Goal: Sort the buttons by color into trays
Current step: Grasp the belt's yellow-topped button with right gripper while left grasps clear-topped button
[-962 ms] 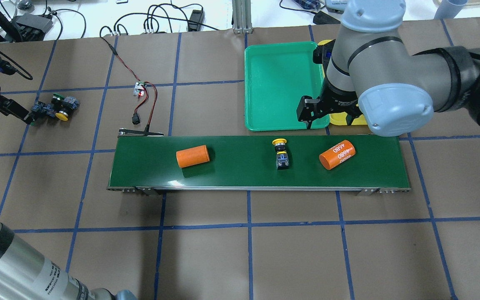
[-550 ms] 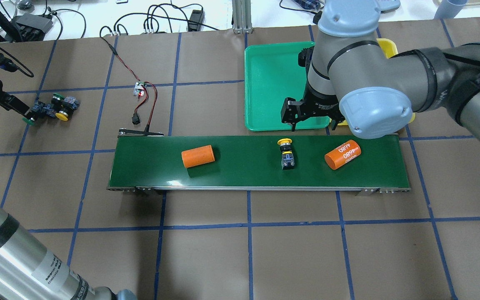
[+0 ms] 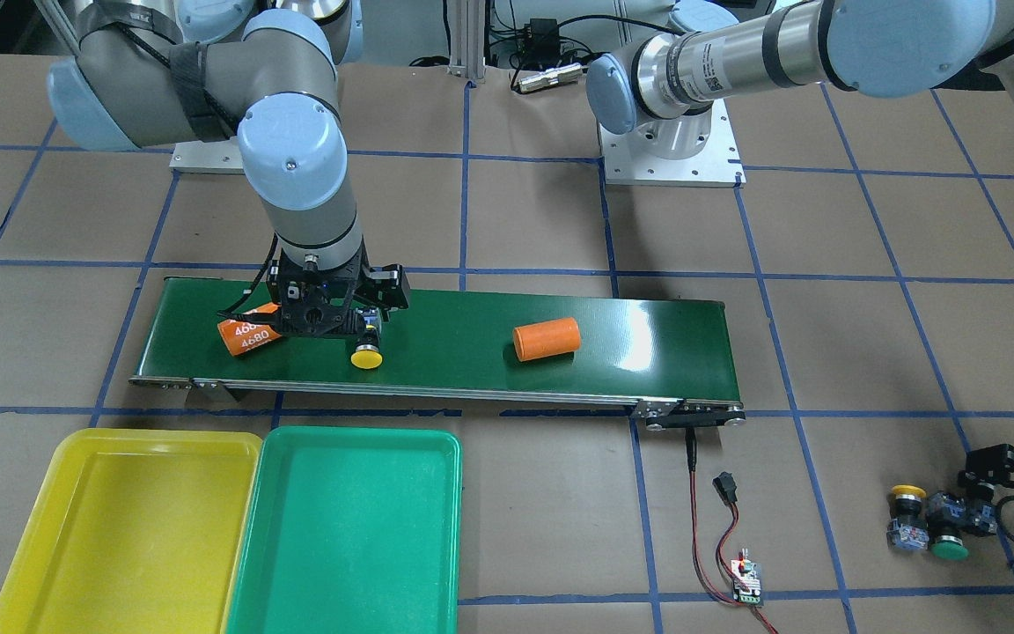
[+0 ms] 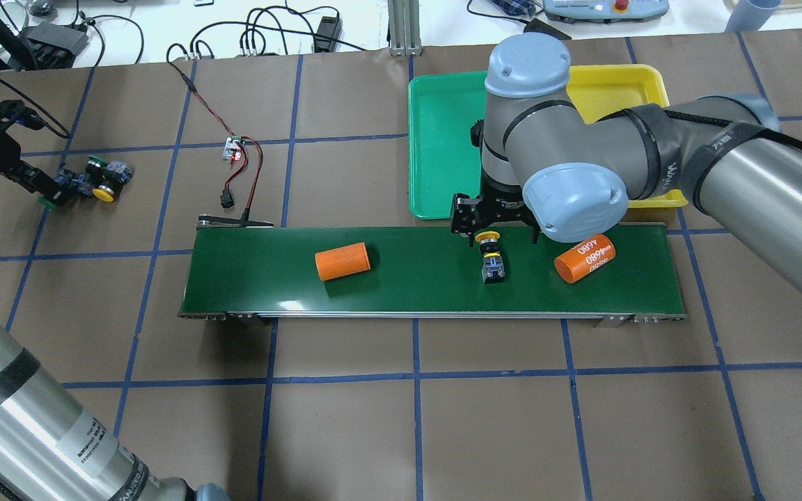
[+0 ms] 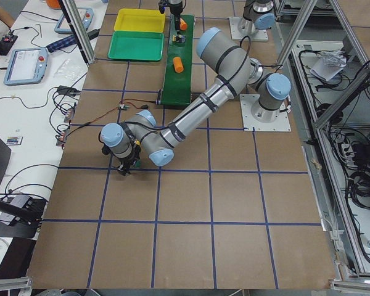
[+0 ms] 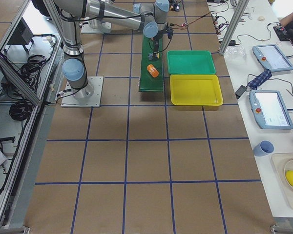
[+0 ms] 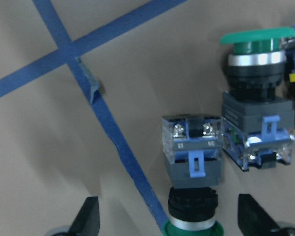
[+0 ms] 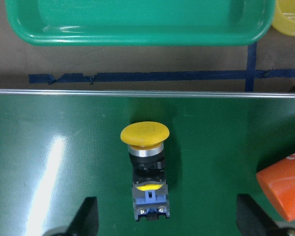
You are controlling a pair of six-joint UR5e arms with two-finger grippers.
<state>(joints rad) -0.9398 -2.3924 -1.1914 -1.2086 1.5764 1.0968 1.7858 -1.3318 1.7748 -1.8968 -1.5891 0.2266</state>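
Yellow button (image 4: 490,257) on its side on the conveyor belt (image 4: 387,292), cap toward the trays. Between a plain orange cylinder (image 4: 342,261) and an orange cylinder marked 4680 (image 4: 584,258), nearer the marked one, touching neither.

Right gripper (image 8: 168,216) directly over it, spread wide, nothing held. One finger to each side of the blocky body in the wrist view, clear gap on both sides. Height above the belt hard to judge from these angles; probably not yet down at grasp level.

Left gripper (image 7: 169,219) at the far left end of the table, likewise wide open and holding nothing. Straddling a green button (image 7: 191,162) that lies on its side, with a second green button (image 7: 258,98) just beside it, cap pointing the other way. A second yellow button (image 4: 103,193) in the same cluster.

Yellow tray (image 4: 624,80) and green tray (image 4: 443,139) side by side just beyond the belt, no button in either.

Sorting barely begun, then; step in hand, the pick of the belt's yellow button. Next, likely: down until the pads flank the body, close across its flat sides rather than the round cap, lift clear, carry to the yellow tray. Worth minding: the marked cylinder close to one finger.
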